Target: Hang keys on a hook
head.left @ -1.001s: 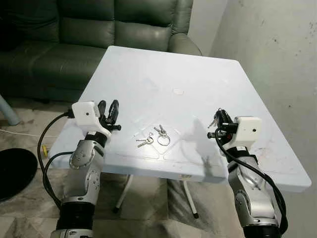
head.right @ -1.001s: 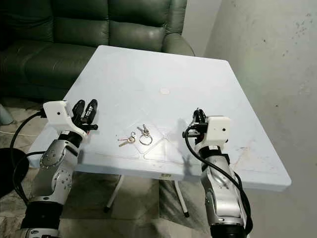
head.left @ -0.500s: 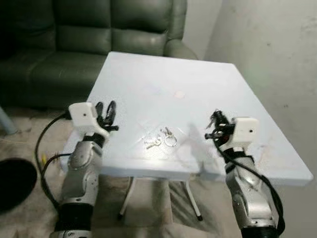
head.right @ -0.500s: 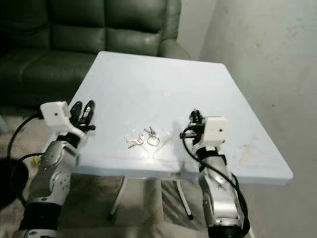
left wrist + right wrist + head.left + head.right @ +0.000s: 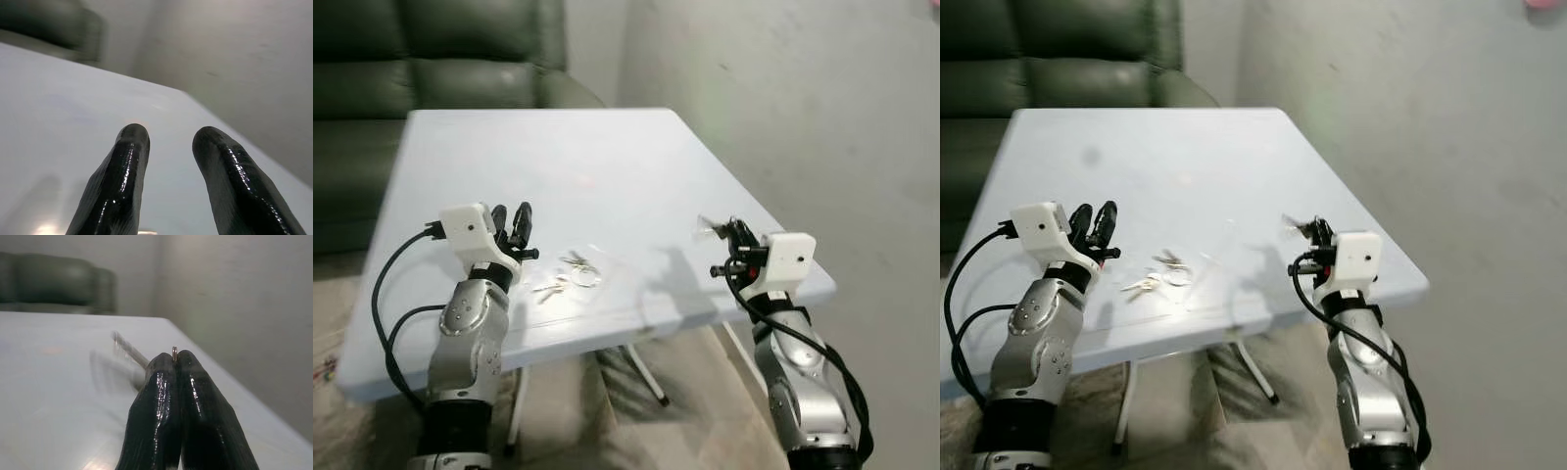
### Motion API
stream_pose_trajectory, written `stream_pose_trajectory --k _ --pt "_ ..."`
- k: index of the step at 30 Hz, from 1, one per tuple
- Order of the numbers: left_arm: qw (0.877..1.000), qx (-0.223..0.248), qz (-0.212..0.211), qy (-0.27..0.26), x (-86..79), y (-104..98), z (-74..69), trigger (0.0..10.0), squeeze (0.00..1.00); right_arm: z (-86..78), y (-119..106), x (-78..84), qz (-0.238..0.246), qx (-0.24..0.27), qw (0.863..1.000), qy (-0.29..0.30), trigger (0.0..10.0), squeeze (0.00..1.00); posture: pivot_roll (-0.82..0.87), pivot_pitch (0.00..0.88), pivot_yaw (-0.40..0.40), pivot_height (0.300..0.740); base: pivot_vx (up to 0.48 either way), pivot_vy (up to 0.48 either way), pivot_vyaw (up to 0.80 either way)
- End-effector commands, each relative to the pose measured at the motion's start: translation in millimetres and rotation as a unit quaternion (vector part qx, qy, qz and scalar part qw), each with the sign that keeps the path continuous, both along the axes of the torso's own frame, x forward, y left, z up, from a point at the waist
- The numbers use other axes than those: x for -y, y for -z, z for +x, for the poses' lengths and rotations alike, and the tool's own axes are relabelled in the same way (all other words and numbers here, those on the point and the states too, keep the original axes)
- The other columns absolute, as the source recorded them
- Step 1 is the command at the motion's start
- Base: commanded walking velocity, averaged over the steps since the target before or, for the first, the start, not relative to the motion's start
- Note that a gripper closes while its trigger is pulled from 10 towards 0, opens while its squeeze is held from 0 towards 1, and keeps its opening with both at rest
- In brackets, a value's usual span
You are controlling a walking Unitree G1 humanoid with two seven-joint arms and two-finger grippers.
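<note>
A: Item one, the carrier?

B: White table [image 5: 636, 147], square top, folding legs under it. Dark green sofa [image 5: 431, 59] beyond its far edge, bare grey wall [image 5: 803, 108] along its right edge.

A: Keys?

B: Two lots. First lot: loose keys [image 5: 566, 277] with a ring, lying flat on the table near its near edge, roughly midway between the two arms and closer to the left one. Second lot: a held key ring [image 5: 174, 352], a thin metal loop standing up between the right gripper's fingertips, with blurred keys [image 5: 128, 349] swinging beyond it over the table's near right corner.

A: Right gripper?

B: Right gripper [image 5: 728, 233], raised over the table by the near right corner. Its two black fingers [image 5: 195, 406] are pressed together with no gap, clamped on the held key ring. White camera housing sits just behind them on the wrist.

A: Left gripper?

B: Left gripper [image 5: 522, 223], raised above the near left part of the table, just left of the loose keys and not touching them. Its fingers [image 5: 122, 181] stand narrowly apart with bare table showing through the gap; nothing between them.

A: Markings, brands, writing?

B: None legible on the table, camera housings, arms or keys. The keys are too small and blurred to read.

A: Hook?

B: A small pink object [image 5: 1544, 5] on the wall at the upper right; cannot tell what it is.
</note>
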State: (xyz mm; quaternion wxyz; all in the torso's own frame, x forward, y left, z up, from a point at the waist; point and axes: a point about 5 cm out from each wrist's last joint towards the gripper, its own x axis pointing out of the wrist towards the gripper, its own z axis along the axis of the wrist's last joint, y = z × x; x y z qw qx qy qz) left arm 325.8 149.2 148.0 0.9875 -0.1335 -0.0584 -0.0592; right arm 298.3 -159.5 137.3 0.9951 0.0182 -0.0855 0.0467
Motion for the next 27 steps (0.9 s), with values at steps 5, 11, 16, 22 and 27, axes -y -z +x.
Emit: stream_pose_trajectory --k 5,11,16,22,27 --pt "1.000 0.002 0.011 -0.004 -3.8 -2.6 0.3 10.0 0.00 0.2 -5.5 -2.8 0.003 0.011 1.000 -0.006 10.0 0.00 0.11 0.000 -0.078 0.740 0.000 0.000 -0.74" --pt "1.000 0.009 0.021 0.004 -3.1 -4.3 -0.8 10.0 0.00 0.2 -6.8 -1.9 0.003 0.013 1.000 -0.004 10.0 0.00 0.10 0.000 -0.074 0.740 0.000 0.000 -0.74" --pt "1.000 0.010 0.025 0.004 -8.5 -2.9 -5.1 10.0 0.00 -2.6 -3.8 5.1 -0.002 0.009 1.000 0.004 10.0 0.00 0.10 0.000 -0.073 0.740 0.000 0.000 -0.74" --pt "1.000 0.012 0.028 -0.001 -15.9 -3.3 -7.8 10.0 0.00 -3.2 -5.1 13.4 -0.007 0.009 1.000 0.012 10.0 0.00 0.11 0.000 -0.076 0.740 0.000 0.000 -0.75" --pt "0.999 0.012 0.030 -0.005 -19.3 -4.2 -7.2 10.0 0.00 -3.0 -5.5 13.9 -0.009 0.009 1.000 0.013 10.0 0.00 0.11 0.000 -0.079 0.740 0.000 0.000 -0.75"
